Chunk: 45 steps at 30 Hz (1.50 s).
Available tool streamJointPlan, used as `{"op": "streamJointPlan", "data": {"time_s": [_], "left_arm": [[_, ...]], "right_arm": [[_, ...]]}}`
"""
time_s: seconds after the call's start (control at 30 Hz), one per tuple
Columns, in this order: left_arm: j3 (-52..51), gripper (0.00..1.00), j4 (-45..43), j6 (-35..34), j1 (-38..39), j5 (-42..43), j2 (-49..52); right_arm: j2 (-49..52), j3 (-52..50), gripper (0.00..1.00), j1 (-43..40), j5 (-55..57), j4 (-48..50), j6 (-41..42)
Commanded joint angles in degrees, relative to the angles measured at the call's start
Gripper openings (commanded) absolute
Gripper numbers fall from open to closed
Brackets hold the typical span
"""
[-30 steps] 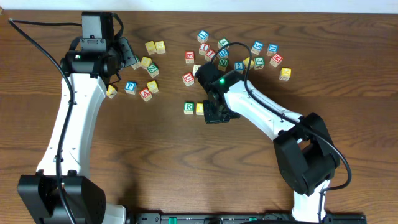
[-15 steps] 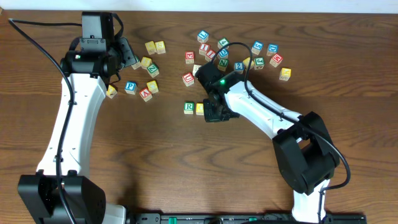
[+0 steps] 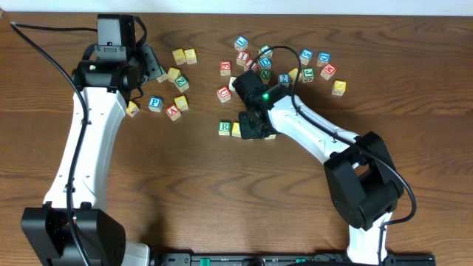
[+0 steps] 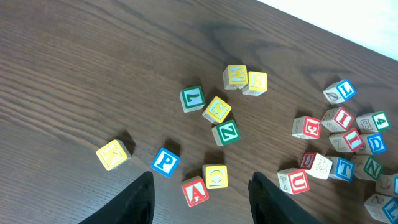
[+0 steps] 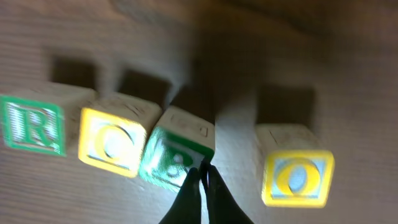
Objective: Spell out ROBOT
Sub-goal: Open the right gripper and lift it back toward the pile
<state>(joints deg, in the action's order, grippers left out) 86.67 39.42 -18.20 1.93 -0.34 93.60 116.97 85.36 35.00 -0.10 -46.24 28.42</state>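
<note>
Your right end effector (image 5: 200, 177) is closed, holding nothing, its tip touching the B (image 5: 171, 158). The B sits just past the first O (image 5: 111, 144), two places from the R (image 5: 32, 126), but turned crooked. The second O (image 5: 297, 175) waits further along the row from the R, apart. Your left end effector (image 4: 200, 183) hangs spread apart and empty, far from the R.

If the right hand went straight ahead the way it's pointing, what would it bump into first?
Most likely the green B cube: the shut right hand has its tips against its corner, though the picture is blurry.
</note>
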Motion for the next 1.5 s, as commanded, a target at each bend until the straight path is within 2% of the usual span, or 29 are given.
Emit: {"op": "streamJointPlan", "data": {"time_s": [0.0, 0.33, 0.53, 0.87, 1.07, 1.27, 1.37, 1.47], "left_arm": [[-0.7, 0.49, 0.2, -0.5, -0.1, -0.3, 0.7], [-0.7, 0.49, 0.2, -0.5, -0.1, -0.3, 0.7], [-0.7, 0.49, 0.2, -0.5, -0.1, -0.3, 0.7], [-0.7, 0.49, 0.4, -0.5, -0.1, -0.3, 0.7], [-0.7, 0.49, 0.4, -0.5, -0.1, -0.3, 0.7], [-0.7, 0.49, 0.4, -0.5, -0.1, -0.3, 0.7], [-0.7, 0.49, 0.4, -0.5, -0.1, -0.3, 0.7], [-0.7, 0.48, 0.4, -0.5, -0.1, -0.3, 0.7]], "right_arm": [[1.3, -0.5, 0.01, -0.9, -0.5, 1.4, -4.4], [1.3, 1.9, 0.01, -2.0, -0.5, 3.0, -7.7], [-0.5, 7.7, 0.01, -3.3, -0.5, -2.1, -7.5], [-9.9, 10.6, 0.01, -10.6, -0.5, -6.4, -7.2], [-17.3, 10.6, 0.07, -18.6, -0.7, -7.8, -7.3], [-18.9, 10.6, 0.12, -26.4, -1.3, -11.3, -7.3], [-18.4, 10.6, 0.18, -29.6, -1.6, -13.2, -7.9], [-18.2, 10.6, 0.3, -32.3, -1.6, -14.1, -7.9]]}}
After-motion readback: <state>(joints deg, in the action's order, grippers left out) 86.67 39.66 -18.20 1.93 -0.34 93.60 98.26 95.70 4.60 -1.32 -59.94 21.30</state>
